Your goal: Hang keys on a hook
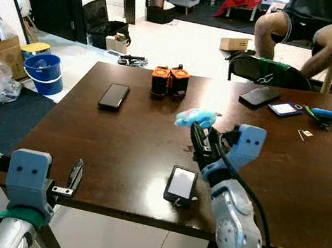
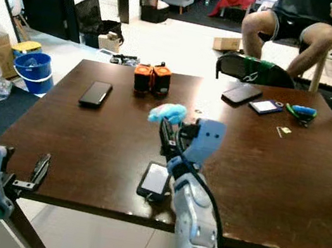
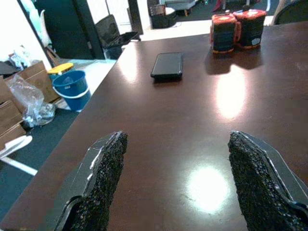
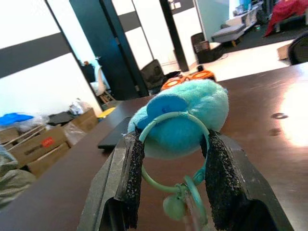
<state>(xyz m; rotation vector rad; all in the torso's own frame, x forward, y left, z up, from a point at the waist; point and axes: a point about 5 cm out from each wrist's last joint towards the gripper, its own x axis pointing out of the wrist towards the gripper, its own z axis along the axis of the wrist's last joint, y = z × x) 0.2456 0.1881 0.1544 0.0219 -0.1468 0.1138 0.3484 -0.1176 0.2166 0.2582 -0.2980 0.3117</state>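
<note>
Near edge: a phone [image 1: 181, 185] on the table [image 1: 123, 148], left of the right gripper [image 1: 199, 137]
Far left: a second phone [image 1: 113, 96]
Behind centre: two canisters [image 1: 169, 81]

The table [image 1: 117, 147] is dark brown with pale glare patches. The plush [image 4: 185, 113] is light turquoise with a deeper blue patch, and its ring [image 4: 163, 154] is mint green. The right gripper [image 1: 201, 136] has black fingers and a pale blue housing on a silver arm; the left gripper [image 1: 74, 180] matches. Two cans [image 1: 169, 81] are orange and black. The phones [image 1: 113, 96] are black; one [image 1: 181, 184] has a grey screen. The bucket [image 1: 45, 72] is blue. The card [image 1: 284, 109] is white with a blue edge. The pliers [image 1: 319, 114] have green and blue handles.
</note>
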